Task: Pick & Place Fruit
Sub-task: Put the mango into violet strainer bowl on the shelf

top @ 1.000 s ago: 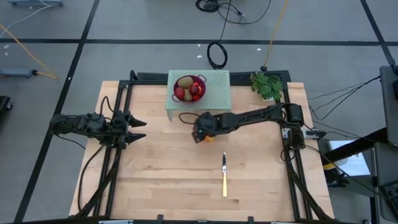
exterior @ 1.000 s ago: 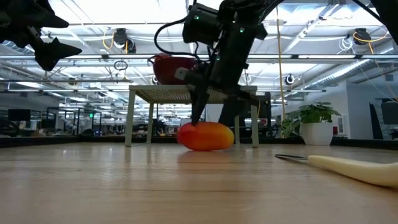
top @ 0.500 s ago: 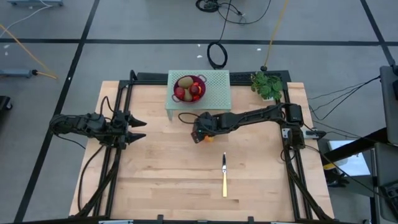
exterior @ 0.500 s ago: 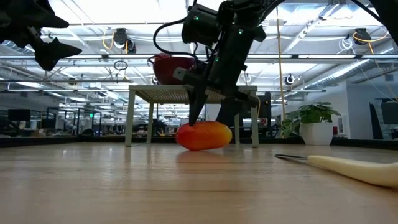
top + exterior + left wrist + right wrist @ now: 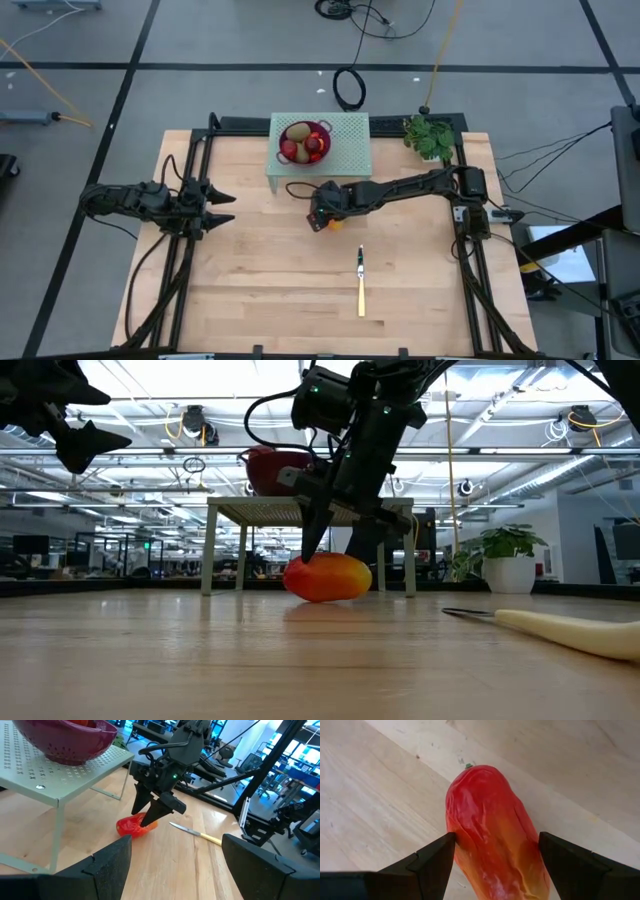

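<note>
One red-orange fruit (image 5: 492,827) lies on your bench (image 5: 270,280) just in front of the raised green stand (image 5: 345,135), its long axis running straight away from your right tool (image 5: 492,852), green stem tip at the far end. That tool's spread fingers (image 5: 432,857) straddle it, not clenched. No writing is readable. Since a second ago, the tool has edged slightly left. Your left tool (image 5: 222,208) waits released at the bench's left.

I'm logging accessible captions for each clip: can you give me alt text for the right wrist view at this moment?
A red-orange oblong toy fruit lies on the pale wooden table, filling the middle of the view. The right pincer is open, with one dark finger on each side of the fruit, close against it.
</note>
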You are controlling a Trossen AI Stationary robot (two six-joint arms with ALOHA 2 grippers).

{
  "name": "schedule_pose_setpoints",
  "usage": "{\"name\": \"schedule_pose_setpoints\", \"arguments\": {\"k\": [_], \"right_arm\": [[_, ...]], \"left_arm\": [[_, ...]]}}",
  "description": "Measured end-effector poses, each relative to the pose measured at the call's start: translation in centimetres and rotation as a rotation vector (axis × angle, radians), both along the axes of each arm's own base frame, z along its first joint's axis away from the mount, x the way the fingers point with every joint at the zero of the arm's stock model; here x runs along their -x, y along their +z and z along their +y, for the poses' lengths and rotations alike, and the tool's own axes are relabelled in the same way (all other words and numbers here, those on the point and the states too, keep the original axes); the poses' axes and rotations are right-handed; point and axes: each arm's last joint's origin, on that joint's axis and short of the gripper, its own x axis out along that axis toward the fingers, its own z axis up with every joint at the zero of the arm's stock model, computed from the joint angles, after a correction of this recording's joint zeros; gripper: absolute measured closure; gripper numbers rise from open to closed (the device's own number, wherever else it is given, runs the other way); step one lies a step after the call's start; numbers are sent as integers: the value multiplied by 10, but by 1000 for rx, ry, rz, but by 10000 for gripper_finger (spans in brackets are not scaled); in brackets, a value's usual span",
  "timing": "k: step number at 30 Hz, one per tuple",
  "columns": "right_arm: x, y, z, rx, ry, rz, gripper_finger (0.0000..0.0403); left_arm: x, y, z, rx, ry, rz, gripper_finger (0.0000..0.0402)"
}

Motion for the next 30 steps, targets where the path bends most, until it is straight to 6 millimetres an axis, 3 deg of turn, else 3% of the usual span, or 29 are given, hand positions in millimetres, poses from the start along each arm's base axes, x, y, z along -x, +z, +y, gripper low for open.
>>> {"name": "schedule_pose_setpoints", "arguments": {"k": [9, 20, 30], "right_arm": [[0, 0, 0, 3, 5, 0, 121], [0, 0, 0, 33, 70, 9, 37], [0, 0, 0, 67, 140, 22, 26]], "left_arm": [[0, 0, 0, 3, 0, 0, 92], [0, 0, 0, 3, 0, 0, 91], [0, 0, 0, 3, 0, 0, 91]]}}
